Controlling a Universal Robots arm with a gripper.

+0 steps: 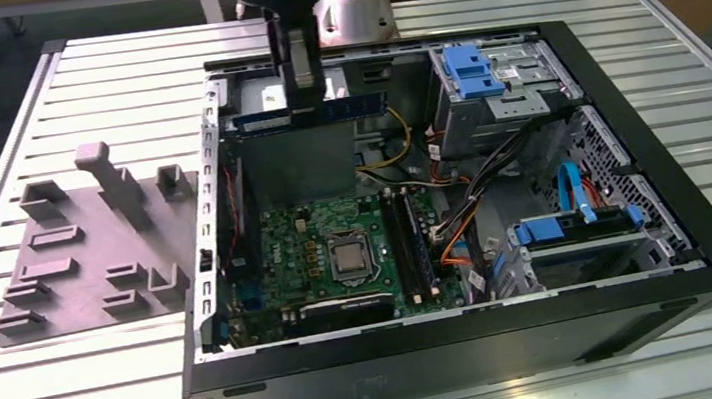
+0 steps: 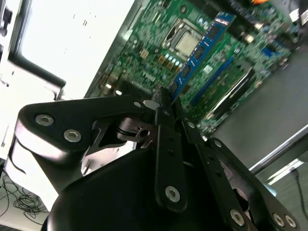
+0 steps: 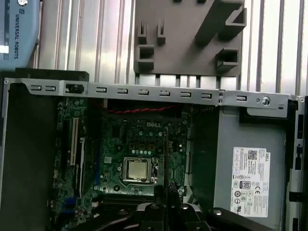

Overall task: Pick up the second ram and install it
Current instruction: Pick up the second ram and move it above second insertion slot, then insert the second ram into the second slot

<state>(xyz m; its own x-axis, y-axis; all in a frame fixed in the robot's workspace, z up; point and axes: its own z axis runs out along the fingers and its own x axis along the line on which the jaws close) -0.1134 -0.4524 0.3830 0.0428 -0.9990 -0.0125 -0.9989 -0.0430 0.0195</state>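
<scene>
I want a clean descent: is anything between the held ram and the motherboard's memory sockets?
Nothing visible. The gripper holds the ram above the open case; open air lies between it and the memory sockets. Orange cables sit beside them, toward the exterior view's right.

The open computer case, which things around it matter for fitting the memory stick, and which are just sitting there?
Part of the job:
second ram, held edge-on above the case
claw, shut on it
motherboard
long black memory sockets

Just there:
grey fixture plate
blue drive caddies
slatted table
</scene>
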